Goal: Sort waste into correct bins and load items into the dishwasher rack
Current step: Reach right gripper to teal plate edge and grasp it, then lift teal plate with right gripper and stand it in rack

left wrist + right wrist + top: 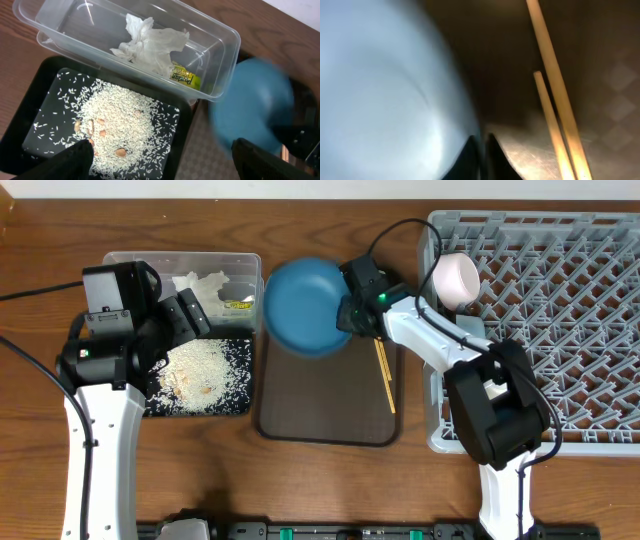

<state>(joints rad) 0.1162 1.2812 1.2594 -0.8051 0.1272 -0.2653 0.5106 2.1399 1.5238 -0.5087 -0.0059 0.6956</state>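
1. Overhead view: the right gripper (pixel 350 315) is clamped on the right rim of one round blue dish (pixel 305 307); whether it is a plate or a bowl I cannot tell. The dish sits mid-table near the far edge, overlapping the far end of one brown tray (pixel 320 405). Two chopsticks (pixel 384 375) lie on that tray. One grey rack (pixel 560 330) fills the far right corner and holds one pale vessel (pixel 455 278) at its left side. To do this step well, I judge the dish should be lifted clear of the rack's wall. It should then be set on edge between pegs, away from the pale vessel.

2. Left wrist view: the left gripper (pixel 165 167) has its fingers wide apart and holds nothing. It hangs over one black tray (pixel 30 107) near the left edge, which carries rice (pixel 120 130) too plentiful to count. One clear tub (pixel 220 55) beside it holds one tissue (pixel 150 45) and one yellow wrapper (pixel 182 77). The dish shows blurred at the right.

3. Right wrist view: the fingers pinch the dish's thin rim, with both chopsticks close beside.
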